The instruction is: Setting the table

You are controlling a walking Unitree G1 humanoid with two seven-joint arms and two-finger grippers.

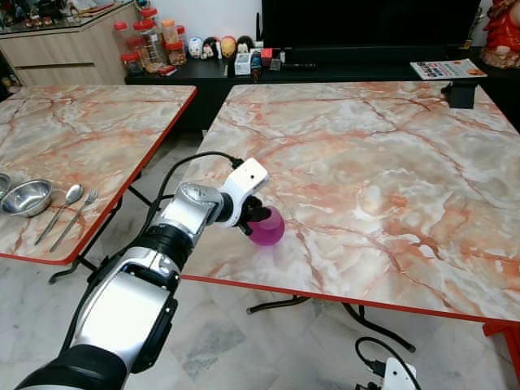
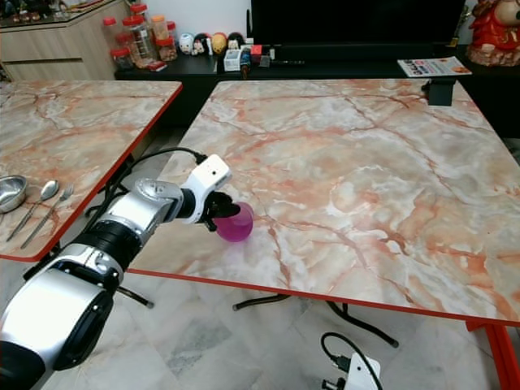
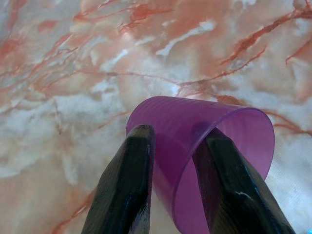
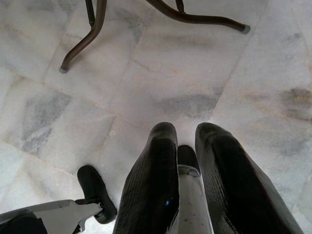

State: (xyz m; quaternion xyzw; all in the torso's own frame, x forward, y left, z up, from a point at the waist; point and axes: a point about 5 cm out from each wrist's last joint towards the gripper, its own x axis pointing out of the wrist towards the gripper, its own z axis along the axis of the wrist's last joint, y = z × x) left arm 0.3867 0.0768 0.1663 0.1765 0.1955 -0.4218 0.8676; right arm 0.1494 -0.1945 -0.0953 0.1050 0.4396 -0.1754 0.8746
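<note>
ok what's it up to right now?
The left gripper holds a purple cup near the front edge of the marble table. Its jaws pinch the cup's wall, one inside and one outside. The cup is tilted; I cannot tell if it touches the tabletop. A metal bowl, spoon and fork lie on the side table to its left. The right gripper hangs idle over the floor.

The left arm (image 1: 130, 301) was chunky silver metal with black joint bands, and a thin black cable (image 1: 183, 166) looped up to a white box (image 1: 248, 177) at the wrist. Gripper fingers (image 3: 124, 190) were glossy black, rounded, a bit scuffed.
</note>
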